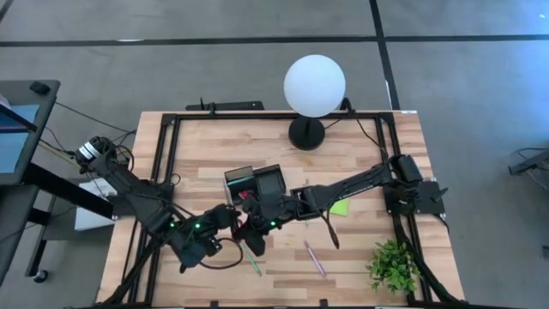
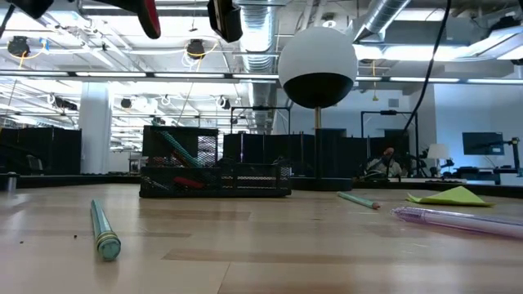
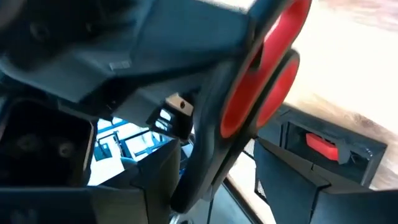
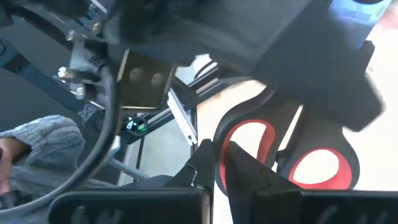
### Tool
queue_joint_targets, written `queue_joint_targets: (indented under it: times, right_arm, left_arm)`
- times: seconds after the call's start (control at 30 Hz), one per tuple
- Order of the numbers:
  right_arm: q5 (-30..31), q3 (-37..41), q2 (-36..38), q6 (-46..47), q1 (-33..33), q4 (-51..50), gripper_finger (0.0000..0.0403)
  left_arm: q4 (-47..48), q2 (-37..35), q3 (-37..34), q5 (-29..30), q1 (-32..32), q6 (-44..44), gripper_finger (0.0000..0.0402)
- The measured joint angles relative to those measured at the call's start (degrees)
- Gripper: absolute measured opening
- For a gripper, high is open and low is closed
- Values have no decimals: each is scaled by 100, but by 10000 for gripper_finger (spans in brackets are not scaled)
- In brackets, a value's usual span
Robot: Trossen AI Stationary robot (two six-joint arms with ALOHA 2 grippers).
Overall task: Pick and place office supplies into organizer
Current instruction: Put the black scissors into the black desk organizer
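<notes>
While both arms are meeting at the centre of the high view, the red-handled scissors point(image 4: 292, 155) are hanging between them just below the organizer point(image 1: 257, 183) — seemingly a handover or shared carry. The right gripper point(image 4: 214, 180) is sitting closed on a handle loop; the left gripper point(image 3: 205, 155) is part open around the scissors, its jaws not yet clamping. Next comes closing the left gripper on them — carefully.
</notes>
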State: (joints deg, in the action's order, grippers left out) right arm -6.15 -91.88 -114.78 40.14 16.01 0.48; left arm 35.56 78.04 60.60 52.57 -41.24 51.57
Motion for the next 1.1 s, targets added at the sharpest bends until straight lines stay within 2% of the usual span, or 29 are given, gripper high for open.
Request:
queue_joint_targets:
  times: [0.13, 0.23, 0.5, 0.6, 0.87, 0.93, 1.0, 1.1]
  right_arm:
    - [-4, 0, 0, -21, 0, -4, 12]
    - [-3, 0, 0, -157, -37, -1, 12]
    - [16, 2, 0, -244, -37, 2, 17]
    - [76, 2, 0, -307, -38, 50, 37]
    - [79, -26, 2, -606, -36, 174, 123]
    - [-102, -142, 12, -545, -67, -36, 142]
    - [-404, -224, 102, -314, -124, -246, 158]
    - [-151, -229, 356, -482, -105, -322, 171]
  left_arm:
    - [3, 0, 0, 22, 5, 29, 199]
    - [4, 0, 0, 137, 5, 15, 180]
    - [29, -2, 0, 159, 93, 23, 56]
    - [65, -2, -4, 147, 117, -11, 26]
    - [181, -1, -4, 150, 121, -440, 26]
    - [271, 0, -4, 184, 121, -820, 26]
    - [283, 0, -4, 277, 119, -1577, 26]
    - [342, -2, -4, 450, 119, -3241, 26]
